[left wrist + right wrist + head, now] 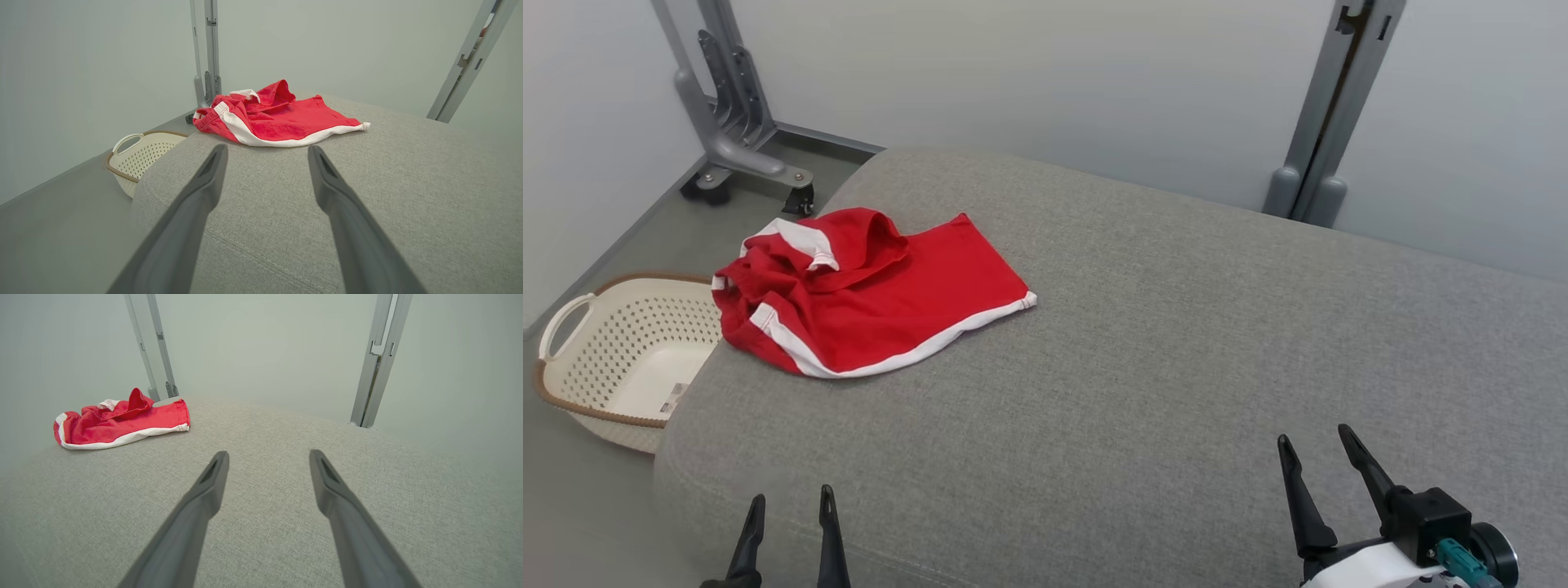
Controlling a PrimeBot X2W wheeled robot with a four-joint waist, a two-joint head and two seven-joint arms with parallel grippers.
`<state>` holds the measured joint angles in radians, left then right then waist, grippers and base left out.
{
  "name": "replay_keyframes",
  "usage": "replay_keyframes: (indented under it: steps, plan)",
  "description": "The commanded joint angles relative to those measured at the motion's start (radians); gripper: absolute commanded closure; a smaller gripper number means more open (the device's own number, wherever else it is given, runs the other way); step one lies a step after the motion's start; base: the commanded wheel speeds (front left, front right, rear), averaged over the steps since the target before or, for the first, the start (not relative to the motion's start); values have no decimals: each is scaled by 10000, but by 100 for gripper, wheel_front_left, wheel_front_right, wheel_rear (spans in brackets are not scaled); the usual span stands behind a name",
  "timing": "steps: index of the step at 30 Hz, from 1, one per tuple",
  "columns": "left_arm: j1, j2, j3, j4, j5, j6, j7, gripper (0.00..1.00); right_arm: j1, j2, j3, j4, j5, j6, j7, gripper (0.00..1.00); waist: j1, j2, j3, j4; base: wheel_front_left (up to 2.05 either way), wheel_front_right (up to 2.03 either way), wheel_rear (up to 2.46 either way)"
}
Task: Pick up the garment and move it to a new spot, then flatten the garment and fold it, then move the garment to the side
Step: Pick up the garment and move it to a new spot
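Behind everything, pale plain walls [1094, 82] close off the room. Below them a big soft grey pad [1135, 327] with round corners takes up most of the space. It is covered in rough woven cloth. On the robot's left, a strip of grey floor [645, 237] runs beside the pad. A grey wheeled post [727, 122] stands on the floor at the far left corner. A tall post [1327, 122] stands by the wall behind the pad's far right edge.

The red garment [882, 302] with white stripes lies on the pad near its far left corner, partly flat and partly bunched up. A cream basket [629, 327] full of little holes sits on the floor just beside the pad, near the garment.

The left gripper [793, 492] is over the pad's near left edge, fingers spread wide with nothing between them. The right gripper [1313, 433] is over the near right part, also wide open and holding nothing. Both are well apart from the garment.
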<state>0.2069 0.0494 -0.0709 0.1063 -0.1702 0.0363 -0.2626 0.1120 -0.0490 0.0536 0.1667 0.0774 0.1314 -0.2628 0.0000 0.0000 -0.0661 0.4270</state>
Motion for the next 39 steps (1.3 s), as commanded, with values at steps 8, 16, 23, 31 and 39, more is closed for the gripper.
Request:
replay_keyframes:
  steps: [8, 16, 23, 31, 39]
  plan:
    - [-2356, 24, -1, 615, -309, -544, -28, 0, -1080, -340, 160, -316, -735, -16, -26, 0, 0, 0, 2347, -955, 0, 0, 0]
    - [-6375, 245, 909, 3325, -1413, -886, 316, 0, -2597, -924, 16, -663, -659, -16, -25, 0, 0, 0, 4852, -1921, 0, 0, 0]
    - [-8572, 781, 1914, 5790, -2389, -406, 1574, 0, -3116, -895, 30, -421, -576, -16, -27, 0, 0, 0, 5479, -2392, 0, 0, 0]
    - [-9632, 1074, 2486, 8205, -3108, 207, 3280, 0, -3420, -969, 55, -295, -512, -16, -25, 0, 0, 0, 5510, -2500, 0, 0, 0]
    - [-9401, 999, 2833, 9697, -3662, 79, 3416, 70, -3401, -889, 137, -76, -411, -16, -27, 0, 0, 0, 4975, -2494, 0, 0, 0]
